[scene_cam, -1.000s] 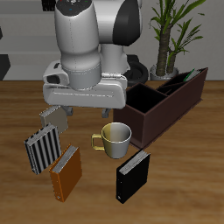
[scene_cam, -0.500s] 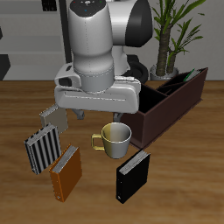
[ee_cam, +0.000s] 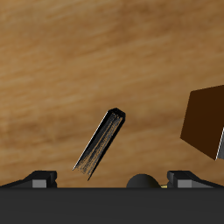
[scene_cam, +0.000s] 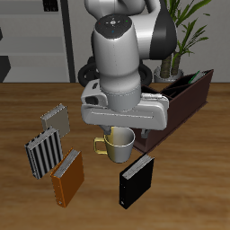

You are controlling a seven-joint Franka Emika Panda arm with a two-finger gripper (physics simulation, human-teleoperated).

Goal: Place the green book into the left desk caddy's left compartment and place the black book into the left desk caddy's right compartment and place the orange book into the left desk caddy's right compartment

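Exterior view: the arm has swung across from above the small grey books toward the mug [scene_cam: 118,144] and now hangs over it, close by the left desk caddy [scene_cam: 193,101]. The gripper [ee_cam: 114,177] is spread wide and carries nothing. The black book [scene_cam: 137,180] and the orange book [scene_cam: 67,177] stand nearer the front edge, untouched. A green slab leaning in the caddy may be the green book [scene_cam: 187,81]. My guess is the black book gets picked next.
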